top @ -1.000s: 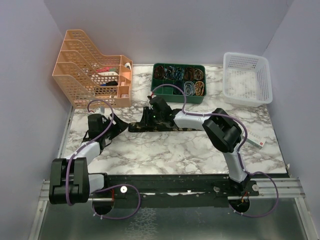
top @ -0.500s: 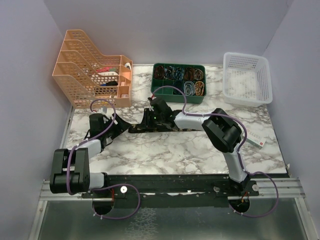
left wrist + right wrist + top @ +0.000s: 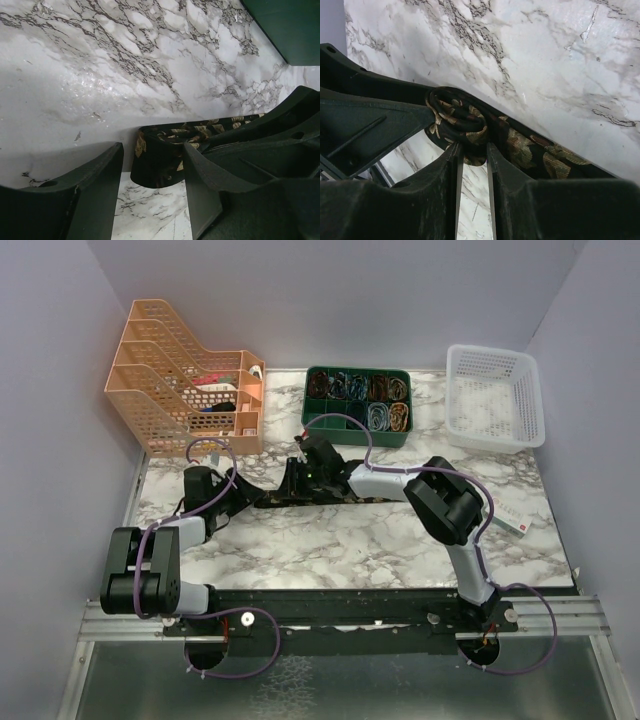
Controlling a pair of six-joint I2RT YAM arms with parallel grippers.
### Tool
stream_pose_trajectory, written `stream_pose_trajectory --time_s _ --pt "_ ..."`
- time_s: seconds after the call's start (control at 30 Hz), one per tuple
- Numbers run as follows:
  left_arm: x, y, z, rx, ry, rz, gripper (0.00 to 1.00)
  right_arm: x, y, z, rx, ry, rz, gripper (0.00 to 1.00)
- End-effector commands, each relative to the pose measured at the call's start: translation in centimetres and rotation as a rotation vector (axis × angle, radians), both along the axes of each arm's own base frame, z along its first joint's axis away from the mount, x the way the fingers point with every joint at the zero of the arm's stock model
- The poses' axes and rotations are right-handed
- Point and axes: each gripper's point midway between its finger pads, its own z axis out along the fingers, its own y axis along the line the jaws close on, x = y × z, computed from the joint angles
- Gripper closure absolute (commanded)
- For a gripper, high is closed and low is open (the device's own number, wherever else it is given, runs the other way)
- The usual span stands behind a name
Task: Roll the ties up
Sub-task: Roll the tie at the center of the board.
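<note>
The black tie with tan-gold flecks lies stretched left to right across the middle of the marble table. Its left end is wound into a small roll. My right gripper is shut on that roll, with the fingertips pinching the fabric in the right wrist view. My left gripper is open just left of the roll. In the left wrist view the rolled end sits at the mouth of the jaws, untouched by the left finger.
An orange file rack stands at the back left. A green compartment tray of coiled cords is at the back centre and a white basket at the back right. A small white box lies at the right edge.
My left gripper has moved right and forward, closer to the rolled end of the tie. My right gripper has stayed on the roll.
</note>
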Motion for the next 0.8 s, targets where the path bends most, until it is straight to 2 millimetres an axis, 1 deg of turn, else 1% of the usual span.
stream_pose_trajectory --time_s 0.0,0.07,0.2,0.3,0.4,0.57,0.77 --pt "0.3 -0.2 0.3 0.002 -0.023 -0.014 0.49 -0.2 0.5 2.1 0.054 0.010 0.002 0.69" --pt "0.5 -0.2 0.4 0.001 -0.026 -0.015 0.49 -0.3 0.4 2.0 0.048 0.020 -0.001 0.69" --pt "0.9 -0.3 0.7 -0.001 -0.032 -0.020 0.49 -0.5 0.1 1.2 0.034 0.042 -0.019 0.70" --pt "0.8 -0.5 0.7 -0.006 -0.032 -0.030 0.49 0.2 -0.4 0.1 -0.010 0.036 -0.056 0.70" --pt "0.5 -0.7 0.9 -0.011 -0.038 -0.045 0.44 0.8 -0.9 -0.9 -0.051 0.033 -0.079 0.70" --pt "0.2 -0.3 1.3 -0.007 -0.052 -0.014 0.37 1.0 -1.4 -2.1 -0.086 0.040 -0.100 0.70" --pt "0.3 -0.1 1.6 0.015 -0.077 -0.012 0.34 1.0 -1.5 -2.6 -0.090 0.053 -0.098 0.69"
